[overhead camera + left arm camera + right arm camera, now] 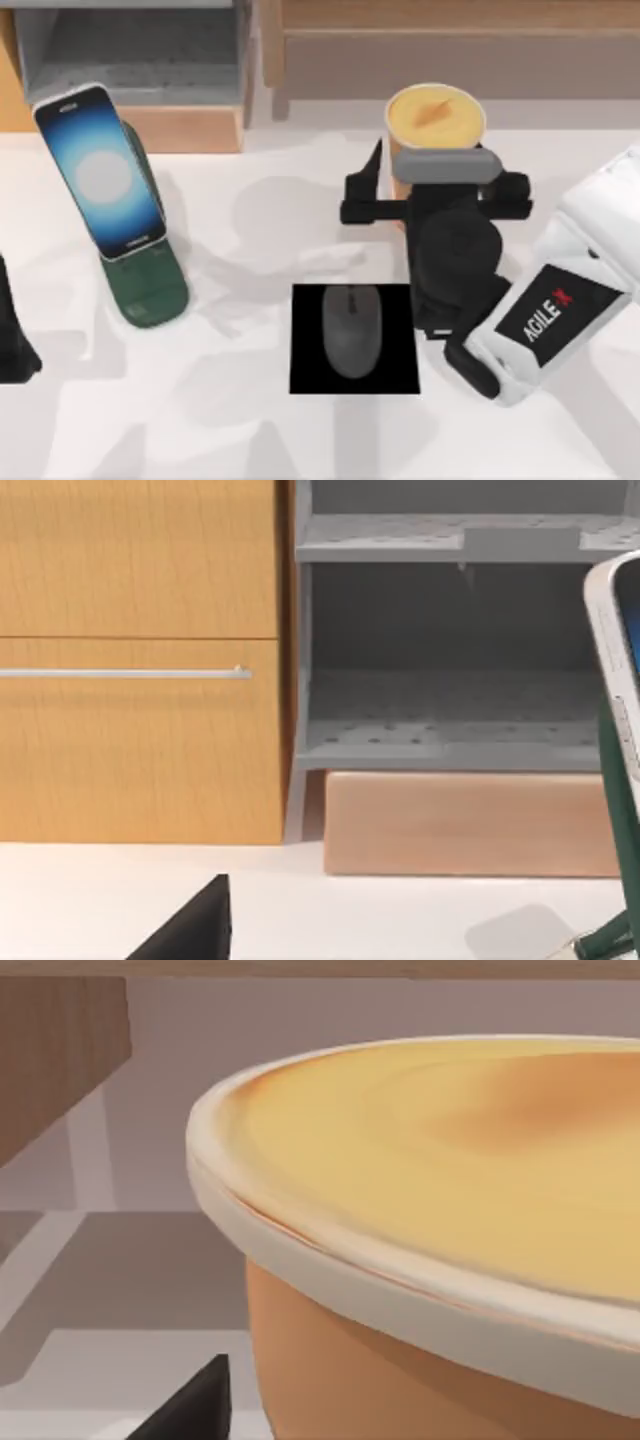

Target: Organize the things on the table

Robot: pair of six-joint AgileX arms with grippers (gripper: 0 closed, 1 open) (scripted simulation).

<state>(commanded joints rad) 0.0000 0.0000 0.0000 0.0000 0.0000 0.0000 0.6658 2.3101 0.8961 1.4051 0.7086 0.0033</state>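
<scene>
While the right arm reaches over the white surface (230,420), the lines below run outward from its pincer.

Right pincer (440,185): fingers spread wide, one dark finger (372,170) beside the paper cup, the wrist close behind it; nothing is clamped yet as far as I can see.
Paper cup (435,125): directly ahead of the pincer and very close, upright on the surface, orange wall (400,1360) under a pale rim and yellow top (450,1150). I judge it light and thin-walled, easy to crush or tip; take hold low on the wall below the rim, squeezing gently.
Computer mouse (350,330): behind and beside the pincer, lying on the black square mat (310,370). Likely light, hard and smooth-backed, best pinched across its flanks.
Smartphone (100,170): well apart from the pincer, across the surface, leaning in the dark green stand (150,290), screen glowing. Stiff, slippery and fragile in my view; grip by the long edges (610,660).
Shelf unit (450,680): beyond the cup, wood and grey.
Left pincer (15,345): parked far off at the surface's left edge; whether it is apart or together I cannot tell.
</scene>
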